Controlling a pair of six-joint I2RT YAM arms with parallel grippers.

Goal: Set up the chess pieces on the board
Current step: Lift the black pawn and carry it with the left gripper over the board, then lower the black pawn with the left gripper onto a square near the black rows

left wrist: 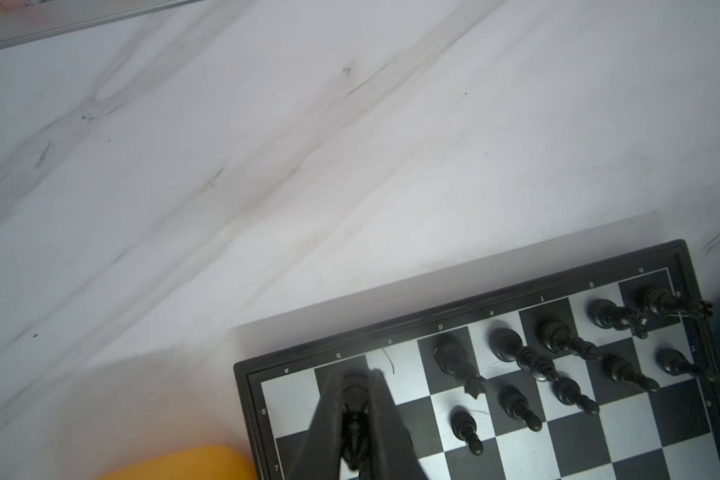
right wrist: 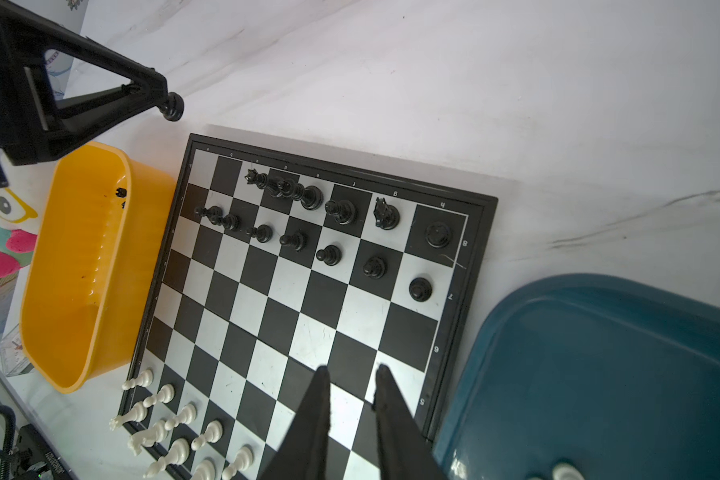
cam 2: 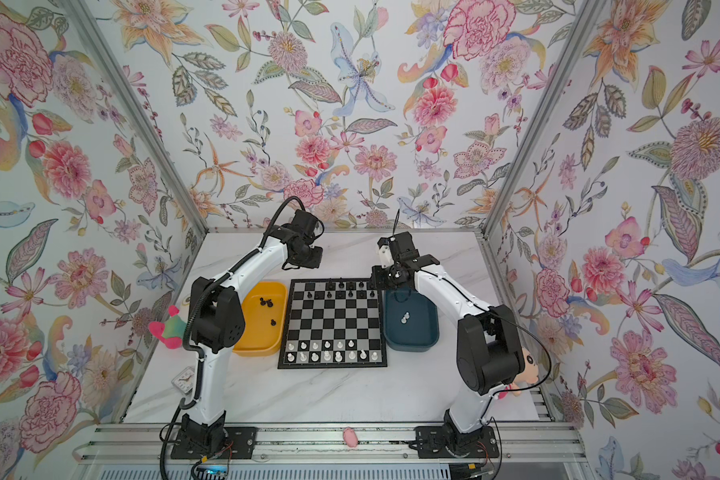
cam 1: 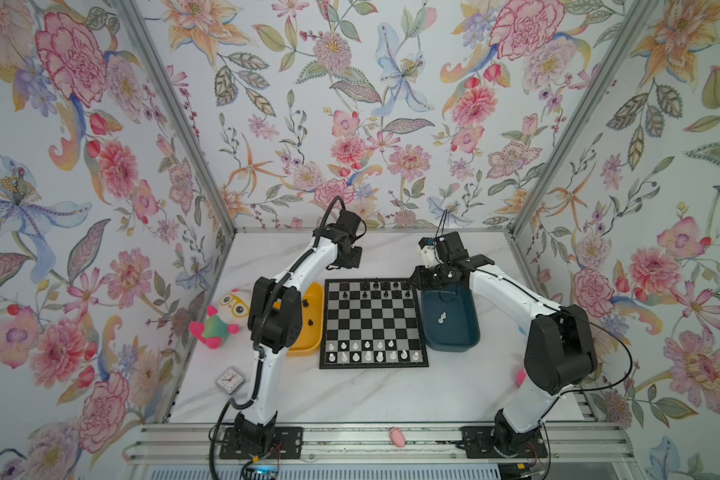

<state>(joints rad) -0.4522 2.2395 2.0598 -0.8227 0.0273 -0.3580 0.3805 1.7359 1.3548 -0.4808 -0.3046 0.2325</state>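
Trays flank the board [cam 1: 373,324]; left gripper [left wrist: 355,388] clamps a black piece [right wrist: 172,106], right gripper [right wrist: 352,372] carries nothing.
Just beside the board's left edge: yellow tray [cam 2: 258,336], three loose black chessmen [cam 2: 269,303] inside, the rest of its floor bare. Just beside the board's right edge: dark blue tray [cam 1: 454,334], two white chessmen [cam 1: 442,318] inside. On the board, black ranks [right wrist: 341,212] crowd the two far rows and white ranks [cam 1: 368,351] stand on the two near rows; the four middle rows lie open. The left gripper hangs at the board's far left corner. The right gripper's jaws stand narrowly apart over the board's right edge, next to the dark blue tray. Beyond the board's far edge and off its near edge the marble table [cam 1: 391,395] gives open room.
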